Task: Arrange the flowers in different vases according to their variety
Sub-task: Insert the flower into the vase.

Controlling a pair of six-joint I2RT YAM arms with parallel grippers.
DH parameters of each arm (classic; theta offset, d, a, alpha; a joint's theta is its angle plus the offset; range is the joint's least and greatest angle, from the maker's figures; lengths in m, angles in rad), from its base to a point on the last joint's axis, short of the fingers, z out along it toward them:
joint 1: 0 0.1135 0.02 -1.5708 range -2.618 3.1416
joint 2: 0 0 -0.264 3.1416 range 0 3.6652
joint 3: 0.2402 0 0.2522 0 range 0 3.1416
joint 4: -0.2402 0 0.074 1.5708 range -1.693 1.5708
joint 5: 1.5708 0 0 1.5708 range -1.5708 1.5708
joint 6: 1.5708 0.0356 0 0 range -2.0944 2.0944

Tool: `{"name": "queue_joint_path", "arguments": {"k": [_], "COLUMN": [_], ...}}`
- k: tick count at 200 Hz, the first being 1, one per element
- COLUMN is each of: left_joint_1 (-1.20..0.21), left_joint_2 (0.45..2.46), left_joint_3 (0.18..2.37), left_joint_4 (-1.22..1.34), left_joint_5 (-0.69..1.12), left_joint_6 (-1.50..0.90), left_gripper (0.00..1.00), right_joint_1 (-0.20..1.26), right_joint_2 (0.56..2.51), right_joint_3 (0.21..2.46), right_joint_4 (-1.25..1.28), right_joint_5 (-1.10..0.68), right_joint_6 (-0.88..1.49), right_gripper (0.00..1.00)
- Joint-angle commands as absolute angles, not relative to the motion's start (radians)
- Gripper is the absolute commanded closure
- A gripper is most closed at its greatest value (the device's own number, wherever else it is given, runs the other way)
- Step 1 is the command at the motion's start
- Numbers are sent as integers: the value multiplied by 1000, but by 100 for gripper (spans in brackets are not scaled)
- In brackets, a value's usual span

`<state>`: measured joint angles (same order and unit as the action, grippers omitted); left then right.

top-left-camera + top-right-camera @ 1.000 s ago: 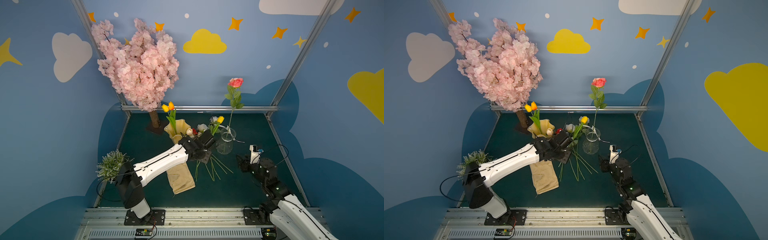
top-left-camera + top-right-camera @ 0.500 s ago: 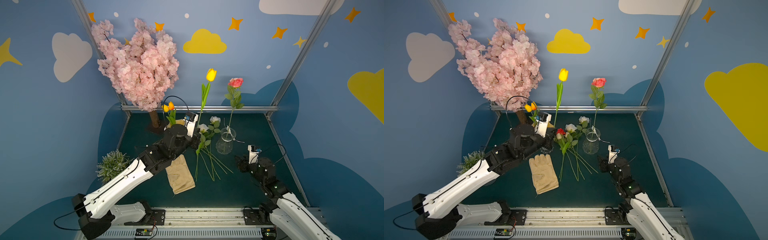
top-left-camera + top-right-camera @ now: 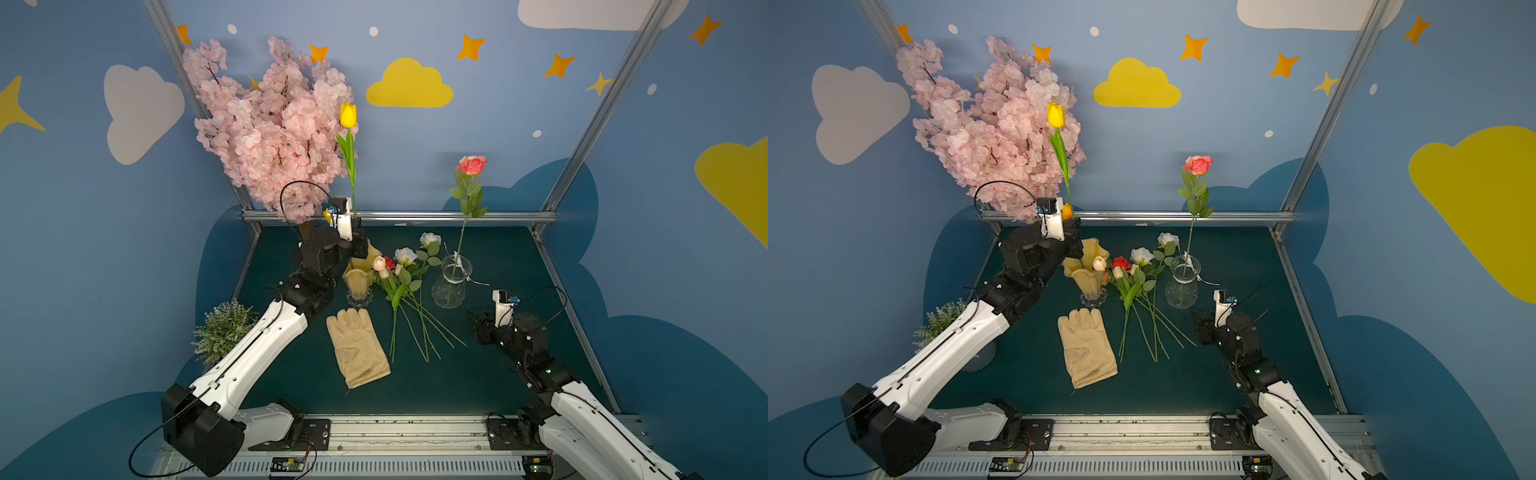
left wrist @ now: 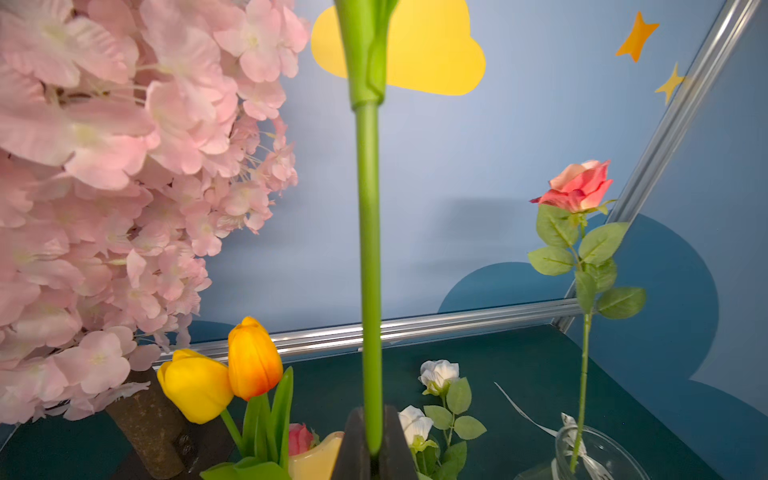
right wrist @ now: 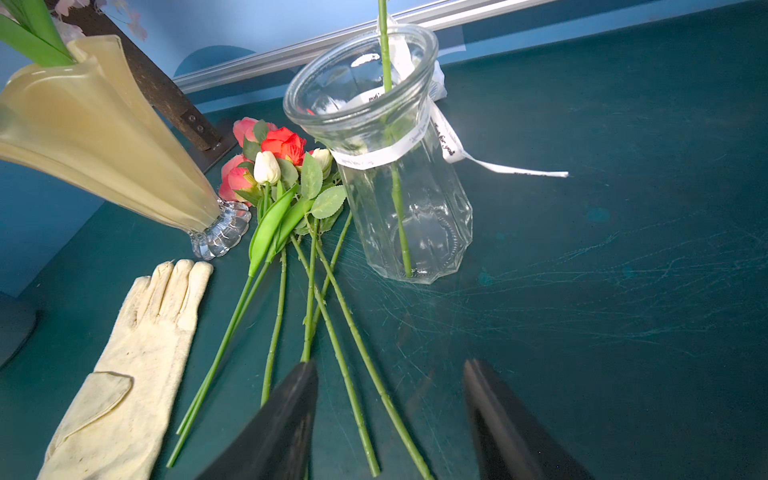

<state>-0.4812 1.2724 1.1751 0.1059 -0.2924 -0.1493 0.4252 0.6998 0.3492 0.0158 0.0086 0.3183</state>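
Top views overlook the whole table (image 3: 519, 374); wrist cameras peer closely past fingers (image 5: 282, 424).

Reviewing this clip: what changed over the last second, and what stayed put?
The left hand, shut on the yellow tulip, lifted off the flower pile, swung the tulip upright and carried it over toward the amber vase. The right hand stayed open beside the clear vase. The pink rose in that vase, the pile and the glove did not move.
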Motion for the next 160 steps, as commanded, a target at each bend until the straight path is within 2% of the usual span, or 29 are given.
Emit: {"name": "queue_joint_path", "arguments": {"k": [1, 65, 74, 94, 110, 138, 160], "left_joint_1": [-463, -422, -419, -418, -419, -419, -420], "left_joint_2": [1318, 1381, 1377, 1342, 1282, 1135, 1002], "left_joint_3": [1110, 974, 960, 941, 938, 946, 951], "left_joint_4": [274, 402, 403, 368, 294, 123, -33], "left_joint_5": [-299, -323, -324, -308, -292, -267, -262], "left_joint_6": [-158, -209, -220, -245, -276, -318, -365], "left_gripper": [97, 95, 87, 50, 28, 17, 14], "right_joint_1": [422, 422, 422, 422, 423, 422, 423], "right_joint_2": [711, 724, 726, 730, 732, 735, 735], "right_joint_3": [344, 347, 347, 349, 350, 352, 355], "right_joint_4": [52, 57, 56, 57, 56, 54, 51], "right_joint_5": [-8, -21, -23, -26, -26, -29, -45], "right_joint_6": [324, 320, 320, 321, 319, 318, 313], "right_gripper": [39, 39, 39, 39, 39, 39, 39]}}
